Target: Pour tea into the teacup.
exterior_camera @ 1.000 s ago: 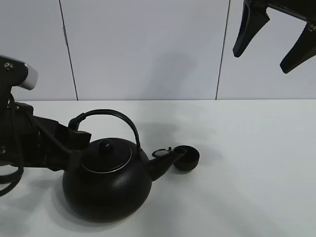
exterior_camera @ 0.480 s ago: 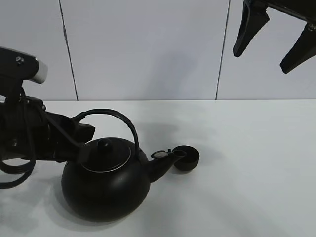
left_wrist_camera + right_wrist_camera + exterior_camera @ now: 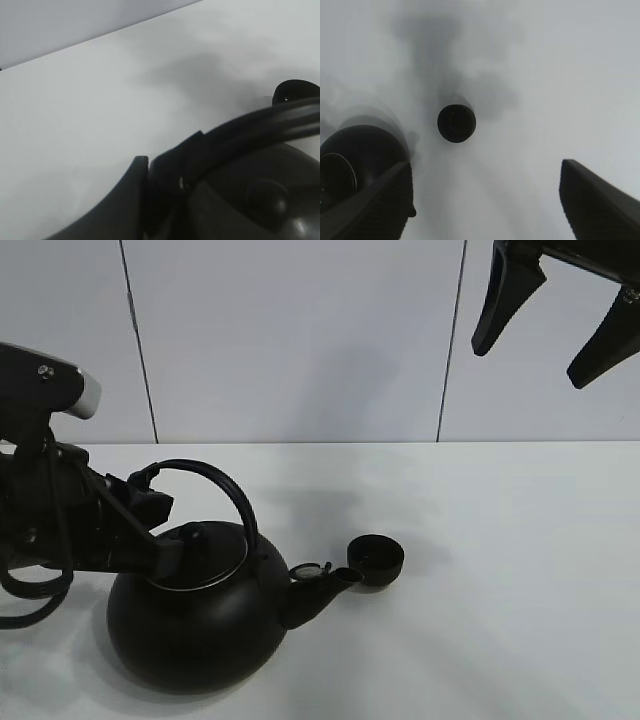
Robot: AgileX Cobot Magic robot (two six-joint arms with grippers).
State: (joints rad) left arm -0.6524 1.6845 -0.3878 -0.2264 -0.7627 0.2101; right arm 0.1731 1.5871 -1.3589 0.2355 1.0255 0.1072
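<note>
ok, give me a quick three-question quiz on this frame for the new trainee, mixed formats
1. True or false: the right gripper holds the teacup.
2. What is the left gripper shut on? A the teacup; B the handle of the kettle; C nothing.
3. Fill in: the kettle's spout points toward the ____.

Key: 1 false, it hangs open high above the table; 2 B; 3 teacup.

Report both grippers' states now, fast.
Left gripper: shut on the kettle handle.
Right gripper: open, holding nothing.
</note>
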